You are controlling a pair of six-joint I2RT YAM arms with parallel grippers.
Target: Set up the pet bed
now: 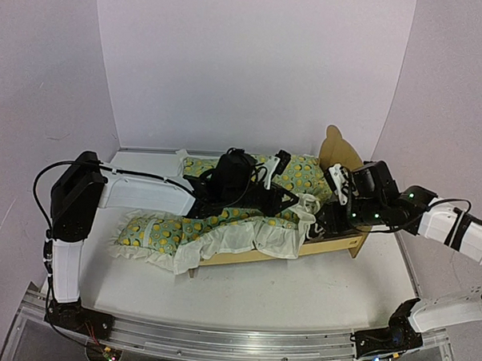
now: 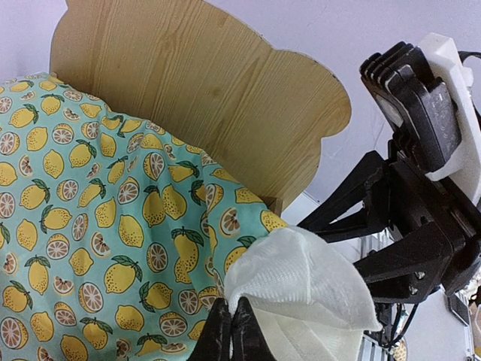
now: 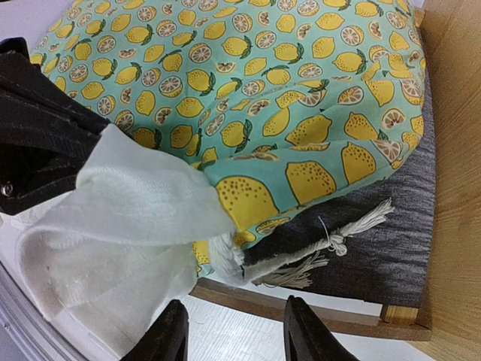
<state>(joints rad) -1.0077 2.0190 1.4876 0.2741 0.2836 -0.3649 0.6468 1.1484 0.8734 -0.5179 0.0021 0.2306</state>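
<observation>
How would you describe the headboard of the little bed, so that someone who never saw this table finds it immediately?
On the white table stands a low plywood pet bed under a lemon-print quilt. At its right end rises the headboard. It is the only upright bare wood panel, with rounded ears on top.

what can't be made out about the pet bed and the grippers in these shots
- Left wrist view: the bottom edge cuts off the left gripper; only its tips, shut on the white ruffle, show.
- Right wrist view: the quilt covers most of the grey base panel; a long strip shows.
- Top view: both arms and the quilt hide the far rail of the pet bed.
</observation>
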